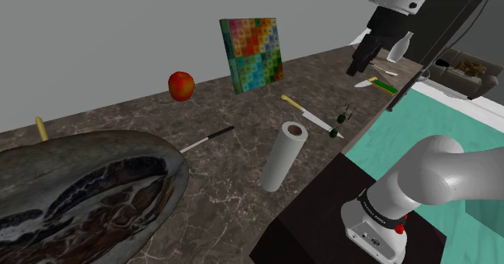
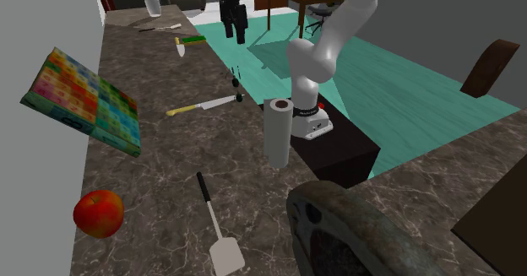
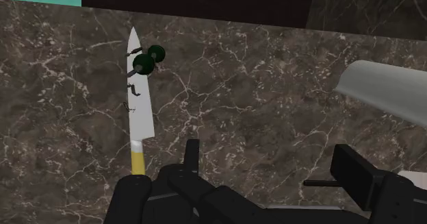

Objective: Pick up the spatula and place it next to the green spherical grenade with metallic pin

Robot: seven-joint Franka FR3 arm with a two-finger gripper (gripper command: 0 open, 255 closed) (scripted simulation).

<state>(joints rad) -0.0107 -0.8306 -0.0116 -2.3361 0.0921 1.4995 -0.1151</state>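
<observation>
Overhead, the black gripper (image 3: 270, 154) hangs above the dark marble counter (image 1: 230, 198) with its jaws released, the two fingers (image 3: 192, 157) standing apart with nothing between them but bare stone.

The spatula (image 2: 215, 224) lies flat on the counter, well apart from the jaws, beyond the upright paper-towel roll (image 2: 277, 131) as seen from the gripper. Its thin black handle points back towards the gripper's end of the counter and its white blade points away from it. Nothing touches it.

Closer to the jaws lies a kitchen knife with a yellow handle (image 3: 133, 109), flat on the stone out past the finger that is farther from the paper-towel roll. The dark green grenade (image 3: 145, 64) sits at that knife's blade, near the tip, showing as two small round green balls with little dark fittings beside them. Whether it touches the blade I cannot tell.

Past the spatula from the jaws are a red apple (image 2: 98, 213) and a big dark joint of meat (image 1: 73, 190). A book with a many-coloured chequered cover (image 1: 251, 54) stands tilted against the grey wall. Roughly under the gripper in the shoulder view, a knife with a green handle (image 1: 381, 84) and a pale bottle (image 1: 401, 47) stand near the counter's far end.
</observation>
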